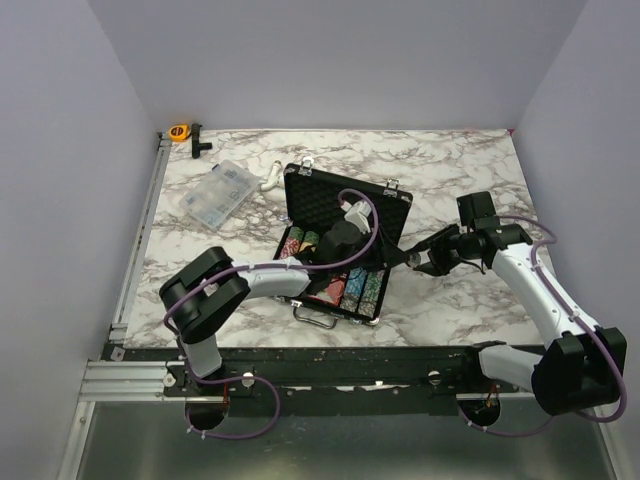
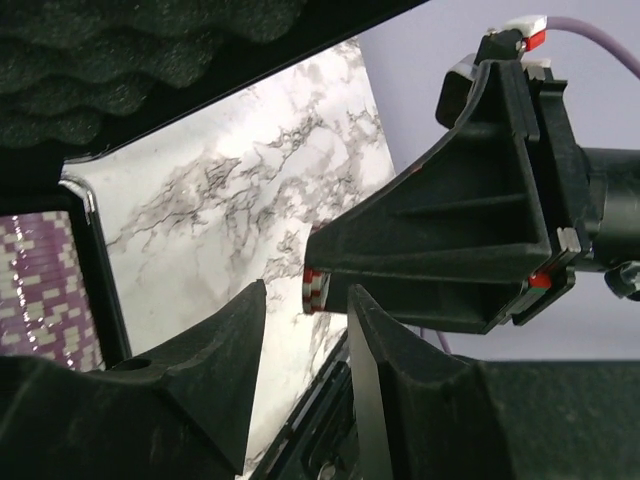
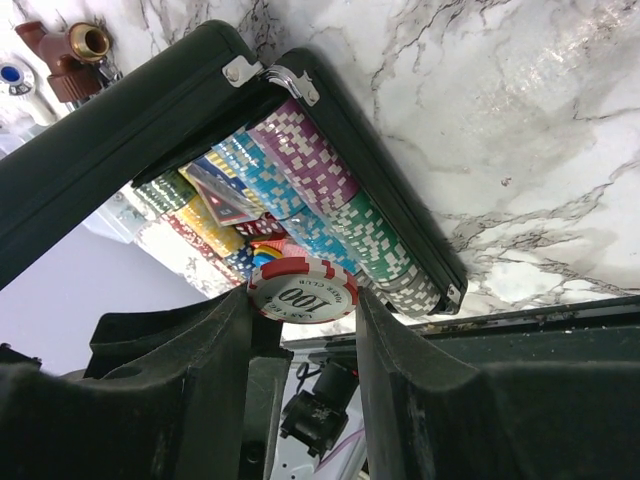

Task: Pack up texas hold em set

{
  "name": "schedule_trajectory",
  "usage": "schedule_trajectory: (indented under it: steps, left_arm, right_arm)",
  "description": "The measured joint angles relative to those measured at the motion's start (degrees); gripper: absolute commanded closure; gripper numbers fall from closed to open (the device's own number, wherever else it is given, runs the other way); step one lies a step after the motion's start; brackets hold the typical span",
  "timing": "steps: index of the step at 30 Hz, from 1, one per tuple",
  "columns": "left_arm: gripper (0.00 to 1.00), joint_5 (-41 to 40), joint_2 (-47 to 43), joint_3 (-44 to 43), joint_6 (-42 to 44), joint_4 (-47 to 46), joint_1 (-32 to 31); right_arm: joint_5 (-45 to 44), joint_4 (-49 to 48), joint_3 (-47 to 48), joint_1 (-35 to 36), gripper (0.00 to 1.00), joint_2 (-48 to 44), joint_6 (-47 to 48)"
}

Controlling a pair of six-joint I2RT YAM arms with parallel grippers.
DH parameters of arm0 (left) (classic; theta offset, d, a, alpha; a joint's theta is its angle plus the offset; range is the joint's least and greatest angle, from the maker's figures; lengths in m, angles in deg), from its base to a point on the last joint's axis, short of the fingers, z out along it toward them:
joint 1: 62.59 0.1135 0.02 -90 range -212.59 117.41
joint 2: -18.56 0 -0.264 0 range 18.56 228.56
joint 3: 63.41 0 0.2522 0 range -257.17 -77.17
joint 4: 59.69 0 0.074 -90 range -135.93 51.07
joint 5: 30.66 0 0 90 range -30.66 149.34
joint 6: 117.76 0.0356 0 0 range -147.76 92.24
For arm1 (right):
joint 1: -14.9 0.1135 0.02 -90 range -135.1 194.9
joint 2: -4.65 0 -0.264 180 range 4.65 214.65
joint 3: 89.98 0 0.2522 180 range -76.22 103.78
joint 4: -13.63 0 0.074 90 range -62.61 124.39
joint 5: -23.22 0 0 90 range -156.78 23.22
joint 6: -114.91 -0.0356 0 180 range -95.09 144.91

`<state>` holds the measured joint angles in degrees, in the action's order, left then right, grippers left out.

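Note:
The black briefcase (image 1: 345,205) stands open at the table's middle, its foam lid (image 2: 120,40) raised. Rows of multicoloured poker chips (image 1: 355,288) fill its base, and they also show in the right wrist view (image 3: 300,170). My right gripper (image 1: 418,262) is at the case's right edge, shut on a red-and-white "100" chip (image 3: 302,290). That chip also shows edge-on in the left wrist view (image 2: 315,290). My left gripper (image 1: 375,255) reaches across the case and is open and empty; its fingers (image 2: 230,340) face the right gripper's tips. A red card deck (image 3: 225,195) lies among the chips.
A clear plastic compartment box (image 1: 215,193) lies at the back left, with a white fitting (image 1: 270,180) beside it. An orange tape measure (image 1: 180,131) and a black part (image 1: 200,145) sit at the far left corner. A brass-and-brown valve (image 3: 70,45) shows beyond the lid.

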<state>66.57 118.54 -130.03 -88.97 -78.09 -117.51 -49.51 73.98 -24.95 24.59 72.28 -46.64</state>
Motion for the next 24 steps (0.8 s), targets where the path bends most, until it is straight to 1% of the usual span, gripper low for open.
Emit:
schedule_trajectory:
  steps: [5,13,15,18,19,20,21,23,24]
  left_arm:
    - [0.65,-0.5,1.8,-2.1,-0.5,-0.3,-0.4]
    - [0.76,-1.9,2.6,-3.0,-0.5,-0.3,-0.7]
    - [0.81,-2.2,2.6,-3.0,-0.4,-0.3,-0.7]
    - [0.97,-2.5,2.6,-3.2,-0.4,-0.3,-0.8]
    - [1.0,-2.5,2.6,-3.3,-0.4,-0.3,-0.8]
    - [1.0,-2.7,2.6,-3.4,-0.2,-0.3,-1.0]
    - [1.0,-2.8,2.6,-3.4,-0.1,-0.3,-1.0]
    - [1.0,-3.2,2.5,-3.4,0.3,0.3,-1.0]
    - [1.0,-3.3,2.4,-3.4,0.5,0.7,-1.0]
  right_arm:
    - [0.3,0.0,0.0,0.0,0.99,-0.5,0.0]
    - [0.4,-0.3,0.0,0.0,0.99,-1.1,-0.5]
    - [0.4,-0.5,0.0,0.0,0.99,-1.2,-0.5]
    - [0.4,-0.7,-0.1,0.0,0.99,-1.2,-0.5]
    - [0.5,-1.1,-0.4,0.0,0.99,-1.2,-0.5]
    - [0.6,-1.7,-0.8,0.0,0.96,-1.2,-0.5]
    - [0.9,-2.5,-1.3,0.0,0.9,-1.4,-0.4]
    - [1.5,-4.9,-2.9,0.0,0.75,-1.8,-0.4]
    - [1.9,-6.3,-3.8,0.0,0.7,-2.0,-0.4]
